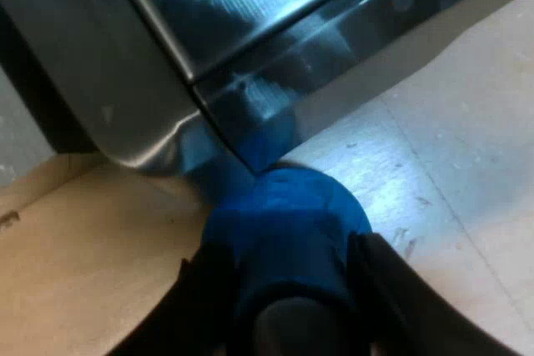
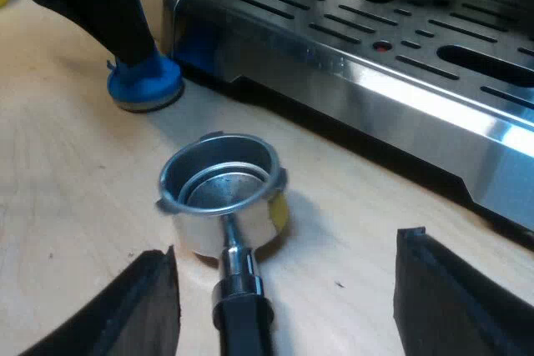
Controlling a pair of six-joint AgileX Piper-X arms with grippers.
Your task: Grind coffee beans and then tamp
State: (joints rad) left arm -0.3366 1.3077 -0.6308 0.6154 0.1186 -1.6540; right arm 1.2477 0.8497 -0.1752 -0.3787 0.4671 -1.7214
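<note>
A blue tamper (image 1: 284, 214) stands on the wooden table at the corner of the espresso machine (image 1: 250, 56). My left gripper (image 1: 288, 289) is shut on it, one black finger (image 1: 204, 298) pressed to each side. From the right wrist view, the tamper (image 2: 144, 82) rests on its base beside the machine's drip tray (image 2: 359, 31), with the left gripper (image 2: 133, 52) on top of it. The metal holder (image 2: 221, 189) lies loose on the table, its basket looking empty and its dark handle (image 2: 242, 314) pointing toward my right gripper (image 2: 292, 298). That gripper hangs open above the handle, touching nothing.
The machine's steel front and slotted drip tray run close along the holder and the tamper. Bare wooden table (image 2: 67, 206) lies around the holder.
</note>
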